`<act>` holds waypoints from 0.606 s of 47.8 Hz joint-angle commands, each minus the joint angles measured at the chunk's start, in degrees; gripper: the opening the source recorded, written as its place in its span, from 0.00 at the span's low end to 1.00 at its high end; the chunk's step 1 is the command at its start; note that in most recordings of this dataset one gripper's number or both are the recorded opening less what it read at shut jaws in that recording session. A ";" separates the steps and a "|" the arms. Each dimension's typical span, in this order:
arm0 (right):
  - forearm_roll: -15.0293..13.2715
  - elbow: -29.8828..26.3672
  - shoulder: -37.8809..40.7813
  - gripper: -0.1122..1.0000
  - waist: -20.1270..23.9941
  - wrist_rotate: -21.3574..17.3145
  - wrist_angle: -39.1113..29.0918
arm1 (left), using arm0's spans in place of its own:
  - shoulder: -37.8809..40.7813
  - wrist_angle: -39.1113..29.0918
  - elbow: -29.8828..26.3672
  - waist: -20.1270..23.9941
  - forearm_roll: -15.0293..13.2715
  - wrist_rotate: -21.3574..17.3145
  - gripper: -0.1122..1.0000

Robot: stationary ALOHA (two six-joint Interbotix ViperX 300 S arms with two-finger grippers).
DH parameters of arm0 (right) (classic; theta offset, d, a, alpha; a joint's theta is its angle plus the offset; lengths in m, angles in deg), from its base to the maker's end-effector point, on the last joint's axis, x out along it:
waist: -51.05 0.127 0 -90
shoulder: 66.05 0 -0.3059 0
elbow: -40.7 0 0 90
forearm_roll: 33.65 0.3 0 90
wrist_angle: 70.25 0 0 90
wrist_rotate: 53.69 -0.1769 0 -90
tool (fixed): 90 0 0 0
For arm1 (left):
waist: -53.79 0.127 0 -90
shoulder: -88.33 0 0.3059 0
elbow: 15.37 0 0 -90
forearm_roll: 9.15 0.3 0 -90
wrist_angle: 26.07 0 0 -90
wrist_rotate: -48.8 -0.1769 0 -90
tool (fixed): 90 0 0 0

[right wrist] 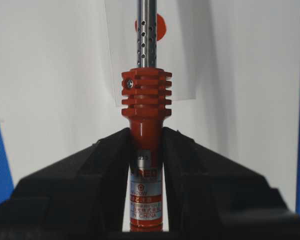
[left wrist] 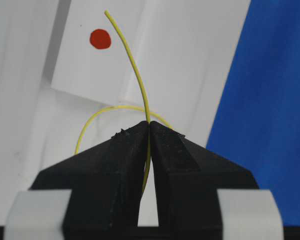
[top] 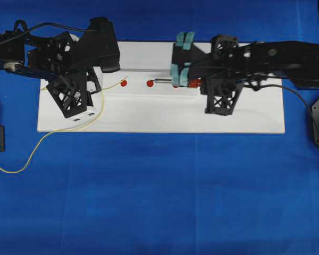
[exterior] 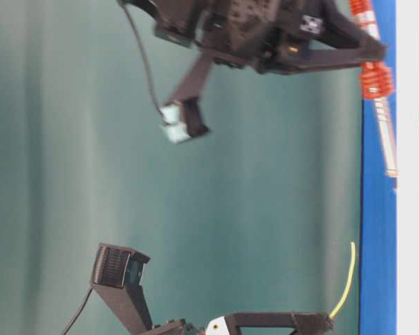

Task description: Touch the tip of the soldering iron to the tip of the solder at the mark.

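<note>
1. Overhead: left gripper [top: 107,85] and right gripper [top: 187,83] reaching inward over white board [top: 159,119]; thin yellow solder [top: 40,142] looping off onto blue table [top: 159,202]; three red marks [top: 150,83] in a row.
2. Table-level: solder tip curving free, apart from iron [exterior: 381,105].
3. Left wrist: black textured jaws clamped on solder [left wrist: 137,75]; tip just beside a mark [left wrist: 100,39].
4. Right wrist: jaws clamped on ribbed red iron [right wrist: 146,150] handle; perforated silver shaft crossing a mark; tip out of frame.
</note>
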 commanded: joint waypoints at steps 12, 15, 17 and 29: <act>-0.26 6.86 -11.34 0.16 0.00 -1.14 -0.53 | -1.14 0.35 -0.62 -0.09 0.18 0.00 0.12; -0.26 7.91 -12.48 0.16 0.00 -2.20 -0.53 | -1.05 0.35 -0.70 -0.09 0.18 0.00 0.12; -0.26 8.53 -13.10 0.16 0.00 -2.81 -0.53 | -1.14 0.35 -0.70 -0.09 0.18 0.00 0.12; -0.26 9.23 -13.71 0.16 0.09 -3.52 -0.97 | -0.62 1.67 -1.14 -0.09 0.18 0.09 0.12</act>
